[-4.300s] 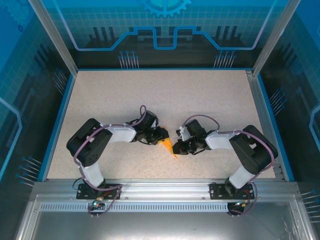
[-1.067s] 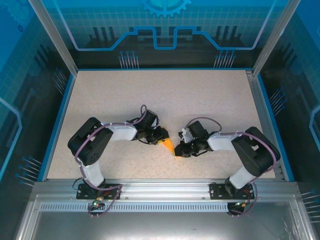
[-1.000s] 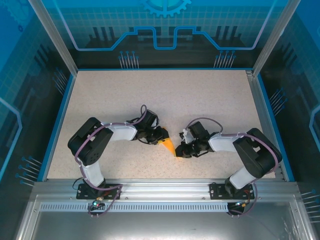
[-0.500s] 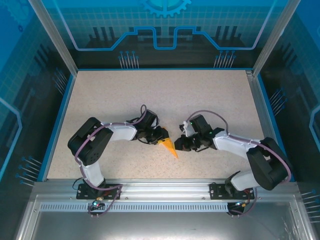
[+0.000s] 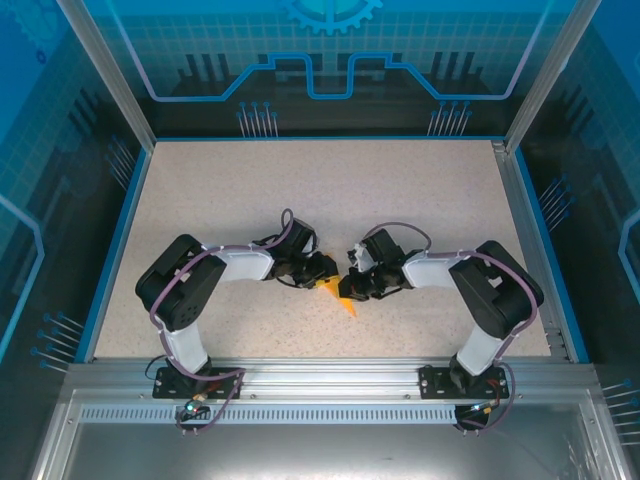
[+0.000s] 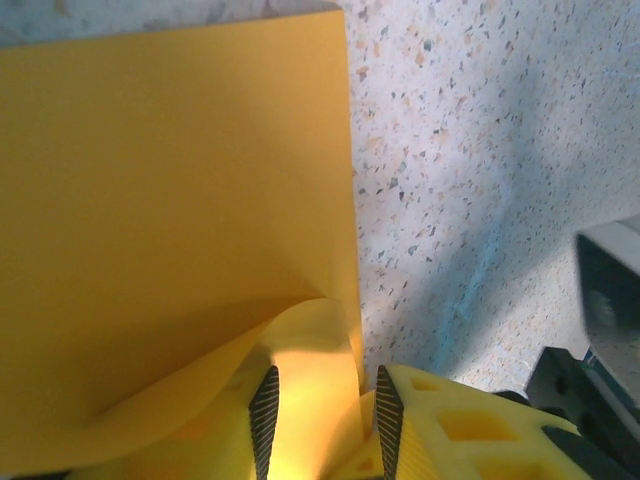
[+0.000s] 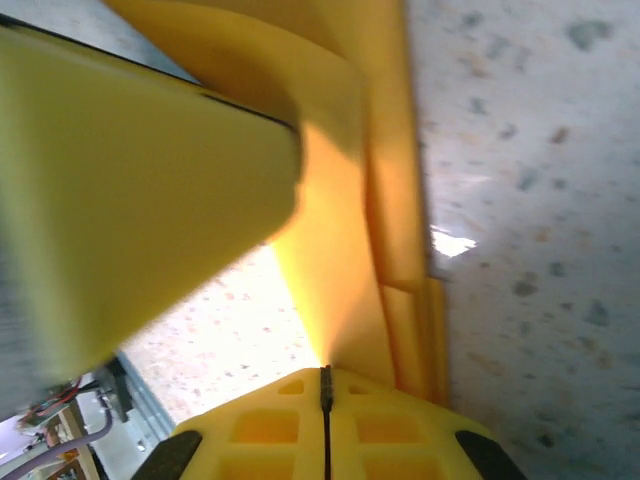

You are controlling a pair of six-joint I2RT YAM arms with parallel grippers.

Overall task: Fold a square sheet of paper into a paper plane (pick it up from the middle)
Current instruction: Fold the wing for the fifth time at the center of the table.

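The square sheet of paper (image 5: pixel 346 303), bright orange, lies folded into a narrow pointed shape between the two grippers, its tip towards the near edge. In the left wrist view the paper (image 6: pixel 170 200) spreads flat ahead, and a curled fold of it rises between the ribbed pads (image 6: pixel 265 415). My left gripper (image 6: pixel 325 420) (image 5: pixel 325 278) is around that fold with its jaws partly apart. My right gripper (image 5: pixel 347 288) meets the paper from the right. Its jaws (image 7: pixel 325 385) are pressed together, and a raised flap of the paper (image 7: pixel 340 250) tapers into their seam.
The speckled beige table (image 5: pixel 330 190) stretches far behind the grippers, inside a blue rim (image 5: pixel 118 240). An aluminium frame (image 5: pixel 320 375) runs along the near edge. A blurred yellow finger of the left gripper (image 7: pixel 130 200) stands close above the right jaws.
The right gripper swung out to the right, then came back left onto the paper and closed at its edge. The left gripper and its fold have stayed put.
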